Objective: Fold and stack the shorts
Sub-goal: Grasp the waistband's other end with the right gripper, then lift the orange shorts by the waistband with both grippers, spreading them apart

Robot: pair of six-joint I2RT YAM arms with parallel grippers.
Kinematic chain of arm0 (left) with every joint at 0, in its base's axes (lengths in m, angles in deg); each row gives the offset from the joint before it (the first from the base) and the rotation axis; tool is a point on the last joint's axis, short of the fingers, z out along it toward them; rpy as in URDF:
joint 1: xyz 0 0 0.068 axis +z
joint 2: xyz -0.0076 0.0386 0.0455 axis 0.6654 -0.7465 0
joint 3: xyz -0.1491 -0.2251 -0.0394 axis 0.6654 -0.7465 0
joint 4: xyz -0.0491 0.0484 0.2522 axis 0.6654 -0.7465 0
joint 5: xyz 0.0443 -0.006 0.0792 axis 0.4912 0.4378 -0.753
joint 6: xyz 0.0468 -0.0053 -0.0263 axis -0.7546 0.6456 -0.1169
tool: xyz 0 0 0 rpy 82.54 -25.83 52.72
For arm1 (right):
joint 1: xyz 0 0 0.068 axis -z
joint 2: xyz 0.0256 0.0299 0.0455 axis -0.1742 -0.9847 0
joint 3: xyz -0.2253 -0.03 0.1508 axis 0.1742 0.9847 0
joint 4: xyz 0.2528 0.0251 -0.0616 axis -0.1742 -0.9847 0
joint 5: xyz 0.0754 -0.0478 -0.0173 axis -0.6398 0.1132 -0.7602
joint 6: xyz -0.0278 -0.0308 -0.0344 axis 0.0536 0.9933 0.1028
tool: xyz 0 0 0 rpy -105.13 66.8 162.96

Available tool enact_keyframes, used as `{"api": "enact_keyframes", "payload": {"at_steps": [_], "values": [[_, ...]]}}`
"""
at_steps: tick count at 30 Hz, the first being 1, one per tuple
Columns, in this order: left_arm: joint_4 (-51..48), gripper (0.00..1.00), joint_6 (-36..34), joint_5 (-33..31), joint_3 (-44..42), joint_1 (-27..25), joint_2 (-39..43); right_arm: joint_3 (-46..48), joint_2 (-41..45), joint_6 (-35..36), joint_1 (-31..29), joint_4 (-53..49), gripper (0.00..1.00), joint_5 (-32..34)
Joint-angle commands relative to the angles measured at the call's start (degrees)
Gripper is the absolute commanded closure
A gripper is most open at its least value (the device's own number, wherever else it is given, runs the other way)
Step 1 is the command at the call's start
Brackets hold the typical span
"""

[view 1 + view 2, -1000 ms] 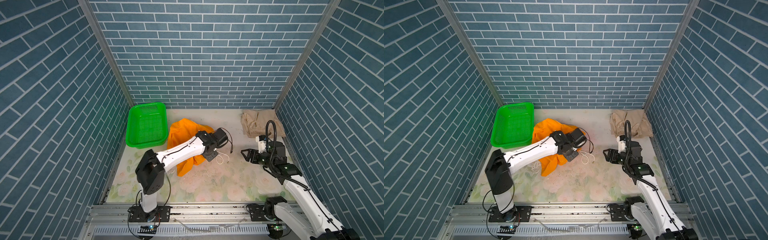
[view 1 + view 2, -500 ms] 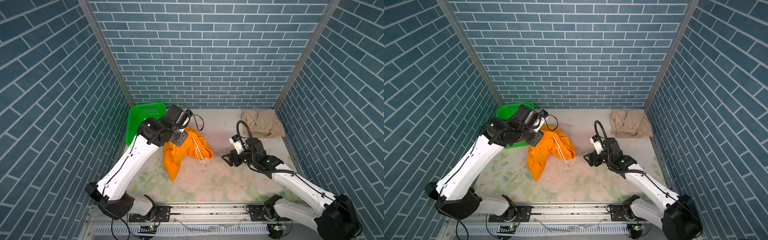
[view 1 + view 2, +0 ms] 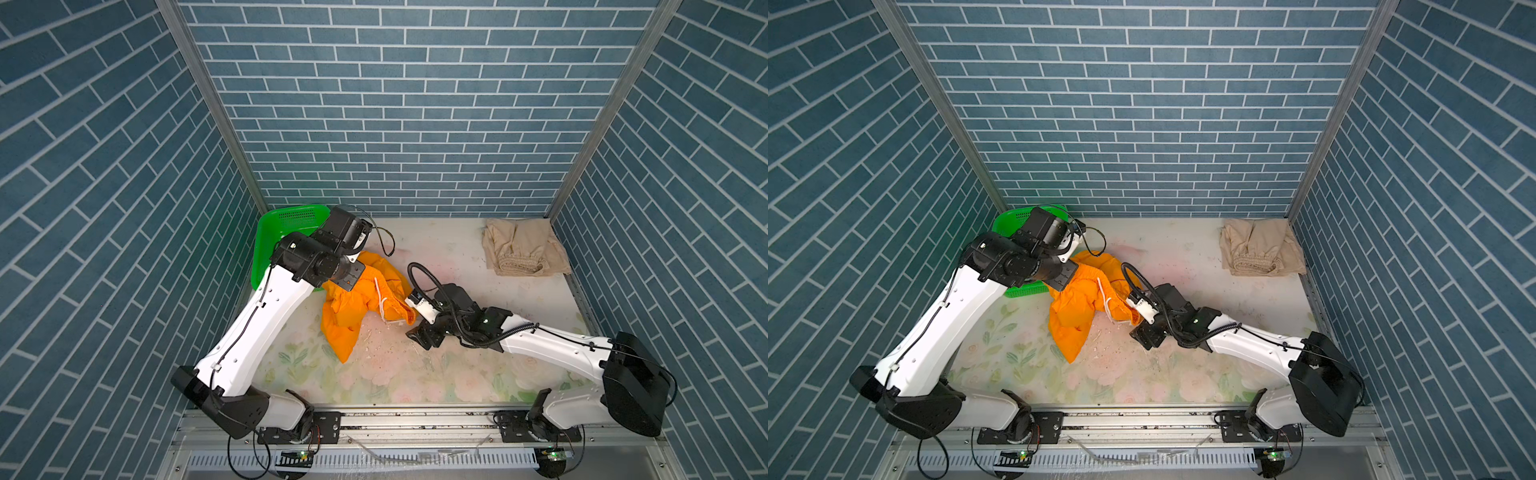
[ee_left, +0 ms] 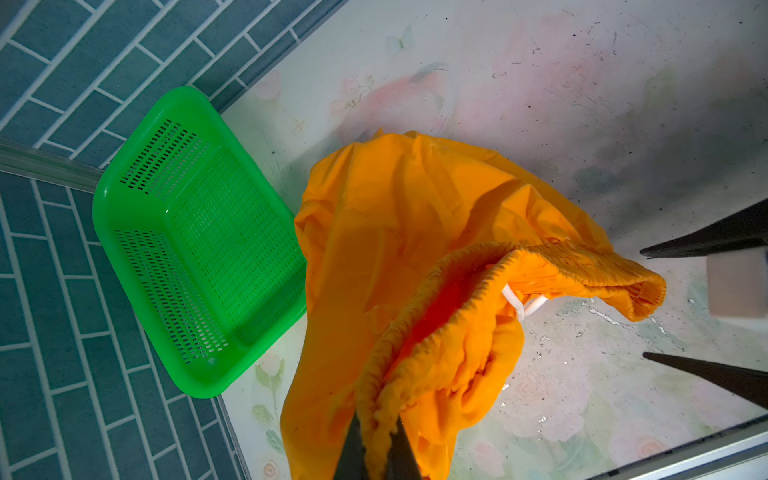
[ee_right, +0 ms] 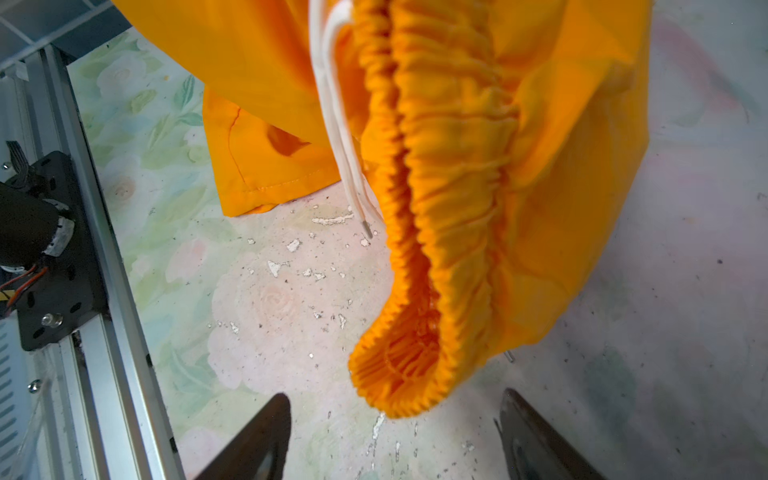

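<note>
**Left wrist view.** The left tool (image 4: pixel 376 442) is clamped shut on a bunched bit of the gathered waistband (image 4: pixel 457 291) of the orange shorts (image 4: pixel 395 199). The shorts hang from it above the surface (image 4: pixel 582 104). The green basket (image 4: pixel 102 208) stands empty just beside the cloth, at the far left corner. The right tool (image 4: pixel 643 303) has its jaws wide apart, close to the free end of the waistband loop.

**Right wrist view.** That loop end hangs just ahead of the spread fingers (image 5: pixel 257 436), and as far as I can tell it is not yet between them. The white drawstring (image 5: pixel 332 104) dangles beside it. A leg hem (image 5: pixel 257 195) seems to rest on the surface.

- The likeliest slip is the right tool closing short of the loop and catching nothing.
- It could also pinch only the drawstring, which would pull through instead of spreading the waistband.
- The left tool's hold is on a small gathered fold. A sideways tug from the other arm could drag it free and drop the cloth in a heap.
- The trailing leg could drag and twist.

**Top views.** In both top views the orange shorts are left of the middle, between the basket and the right tool. The beige shorts (image 3: pixel 521 249) lie folded at the far right corner, well apart. The surface is a pale floral sheet, scuffed and flaking near the middle. Blue brick-pattern walls (image 3: pixel 395 124) close three sides, and a metal rail (image 3: pixel 415 415) runs along the near edge.
</note>
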State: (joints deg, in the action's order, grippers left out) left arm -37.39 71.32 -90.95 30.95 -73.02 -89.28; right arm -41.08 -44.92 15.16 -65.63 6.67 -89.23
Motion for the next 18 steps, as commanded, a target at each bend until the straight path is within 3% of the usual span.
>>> {"api": "enact_keyframes", "payload": {"at_steps": [1, 4, 6, 9, 11, 13, 18], "values": [[0.42, 1.0, -0.52, 0.13, -0.13, 1.05, 0.62, 1.0, -1.47, 1.74, -1.48, 5.85, 0.2, 8.45], [0.63, 1.0, -0.38, 0.58, -0.29, 1.5, 0.97, 0.76, -3.48, 1.65, -1.52, 10.02, 0.21, 10.94], [0.89, 1.0, -0.3, 1.13, -0.38, 1.89, 1.15, -0.13, -5.27, 1.45, -1.52, 10.93, 0.27, 13.01], [1.12, 1.0, -0.71, 1.68, -0.57, 2.29, 1.33, -2.59, -7.61, 2.79, -1.29, 9.17, 0.52, 15.8], [1.12, 1.0, -1.18, 1.6, -0.39, 2.69, 1.54, -4.4, -7.87, 3.97, -1.21, 6.55, 0.82, 18.08], [1.29, 1.0, -1.73, 1.96, -0.21, 3.16, 1.88, -4.69, -6.34, 4.52, -0.61, 5.97, 1.0, 19.78], [2.52, 1.0, -4.79, 3.2, 1.14, 3.28, 2.64, -8.57, 3.24, 4.59, 5.64, -1.14, 1.0, 19.39]]}}
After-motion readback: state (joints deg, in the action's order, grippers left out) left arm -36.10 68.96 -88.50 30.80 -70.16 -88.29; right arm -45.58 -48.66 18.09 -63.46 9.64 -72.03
